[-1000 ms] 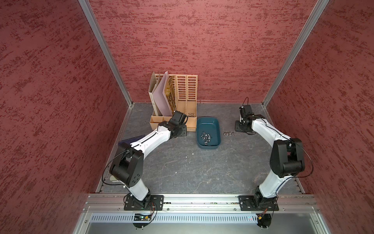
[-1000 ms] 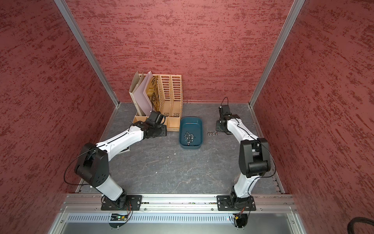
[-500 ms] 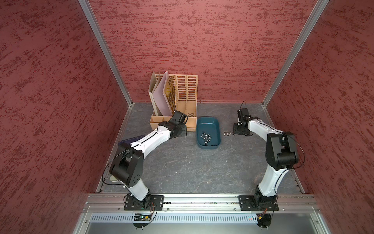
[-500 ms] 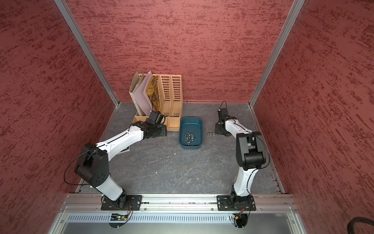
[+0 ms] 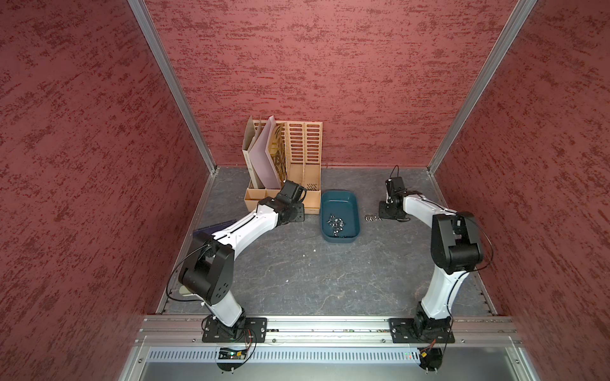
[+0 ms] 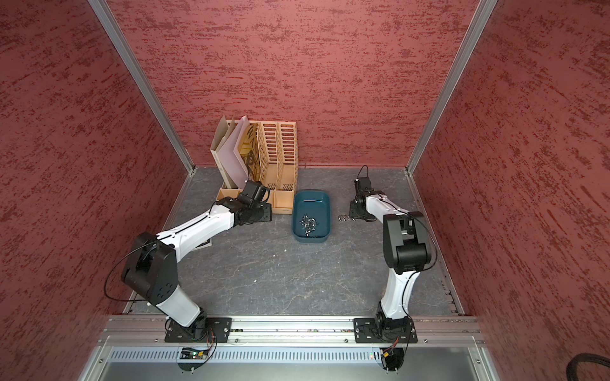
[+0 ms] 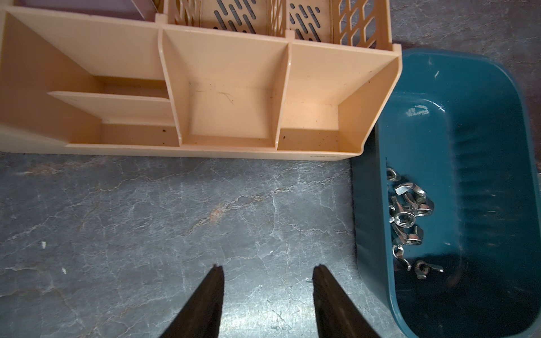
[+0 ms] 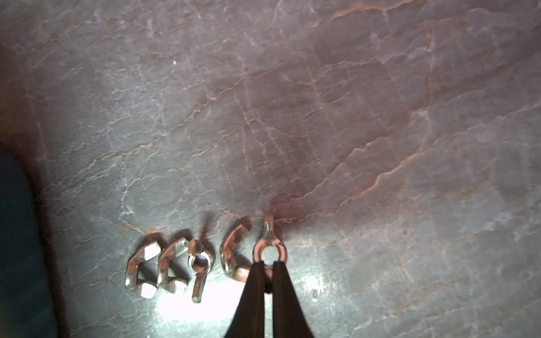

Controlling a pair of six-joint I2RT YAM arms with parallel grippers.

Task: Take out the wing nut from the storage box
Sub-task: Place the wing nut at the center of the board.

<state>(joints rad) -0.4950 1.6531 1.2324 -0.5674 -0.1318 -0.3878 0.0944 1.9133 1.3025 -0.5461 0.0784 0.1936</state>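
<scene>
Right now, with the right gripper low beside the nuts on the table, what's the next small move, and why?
Probably open the right gripper to release. It is shut on a wing nut held at the end of the row of wing nuts lying on the table, outside the storage box.

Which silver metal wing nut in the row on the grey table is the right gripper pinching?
The end wing nut, farthest from the dark teal plastic storage box: the shut right gripper clamps its wing; the other four lie free.
</scene>
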